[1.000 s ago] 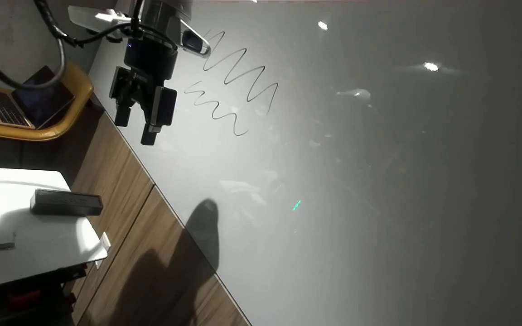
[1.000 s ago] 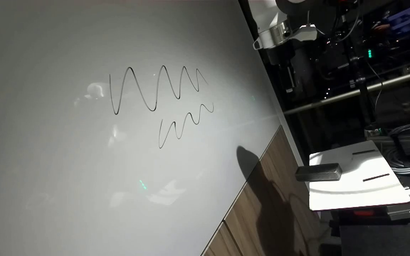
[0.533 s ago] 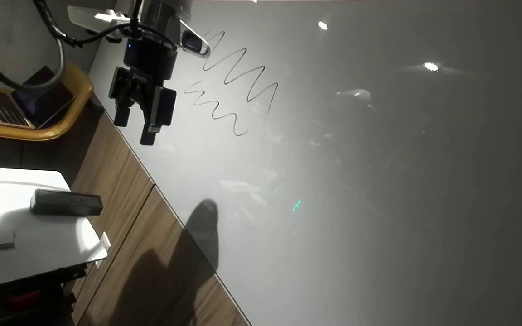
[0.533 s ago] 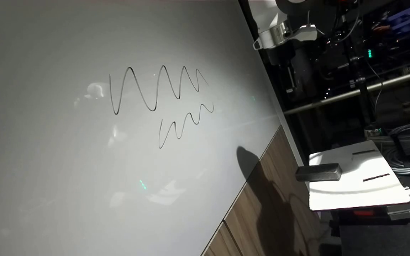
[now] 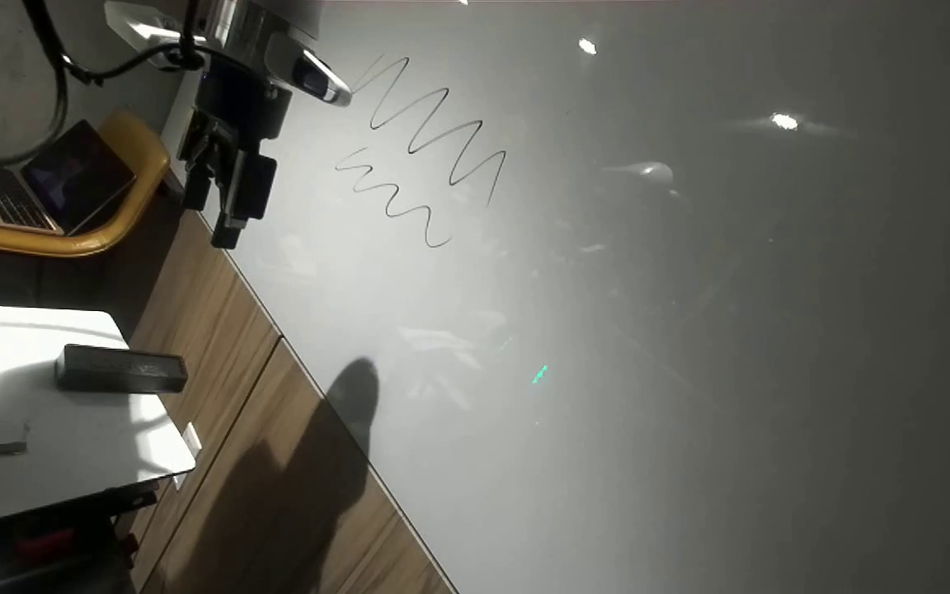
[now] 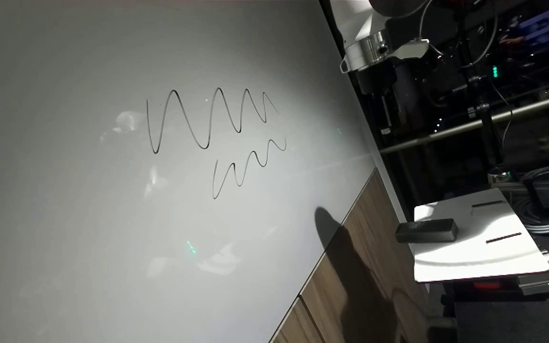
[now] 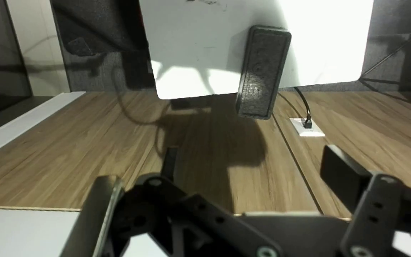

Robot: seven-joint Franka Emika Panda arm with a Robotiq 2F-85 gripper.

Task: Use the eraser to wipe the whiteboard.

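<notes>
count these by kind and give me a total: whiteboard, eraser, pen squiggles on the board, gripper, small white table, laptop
Whiteboard: 1
Eraser: 1
Pen squiggles: 2 (the larger squiggle and the smaller squiggle)
Gripper: 1
Small white table: 1
Laptop: 1
Total: 7

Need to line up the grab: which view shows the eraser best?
The wrist view: the eraser shows largest there, its broad face whole and uncovered, one end jutting out beyond the table. Both exterior views also show it on the table with an end overhanging, but smaller.
</notes>
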